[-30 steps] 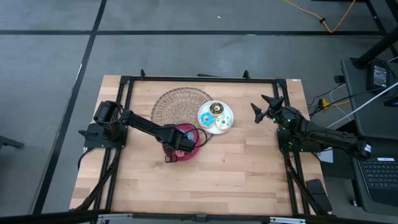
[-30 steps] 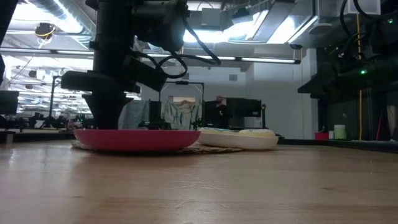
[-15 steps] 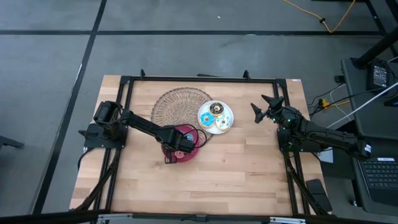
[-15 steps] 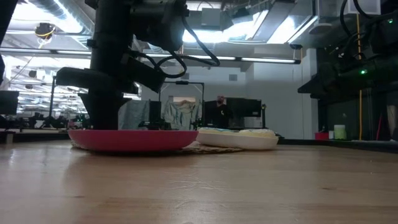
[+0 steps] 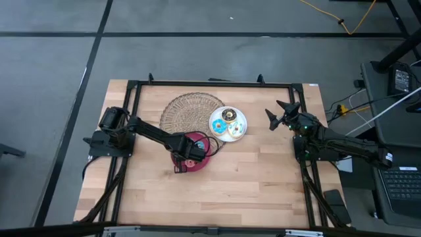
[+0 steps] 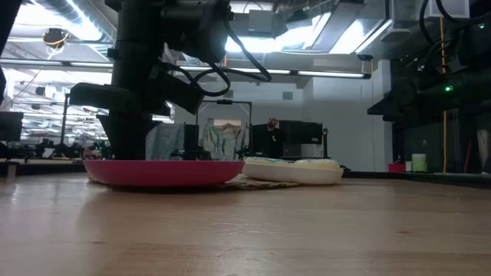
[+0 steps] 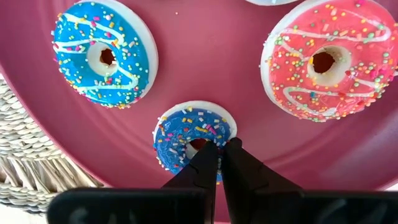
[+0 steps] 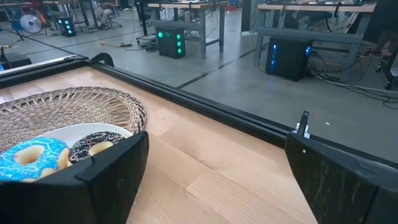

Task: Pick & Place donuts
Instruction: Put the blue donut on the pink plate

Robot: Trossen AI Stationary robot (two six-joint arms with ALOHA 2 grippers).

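Observation:
My left gripper (image 7: 219,148) reaches down into the red plate (image 5: 202,139), its fingers almost together on a small navy-blue sprinkled donut (image 7: 186,134). A larger blue donut (image 7: 104,55) and a pink-red one (image 7: 323,59) lie flat on the same plate. The white plate (image 5: 228,124) holds a cyan donut (image 8: 31,158), a chocolate one (image 8: 93,144) and a white-iced one. My right gripper (image 5: 279,115) hangs open in the air near the table's right edge, away from both plates. My left gripper has the navy-blue donut by its ring wall (image 7: 214,132) beside the hole. One finger tip seems to sit at the hole and the other at the outer rim, coming from above and pointing down. The donut lies flat on the red plate.
A round wicker mat (image 5: 187,110) lies by the far edge, partly under both plates. The red plate (image 6: 165,172) and white plate (image 6: 295,170) sit side by side. A black frame runs along the table's edges. Bare wood stretches over the near half of the table.
In the low view my left gripper has shifted a little toward the table's left, and the red plate has slid a short way with it. Both have then stayed still.

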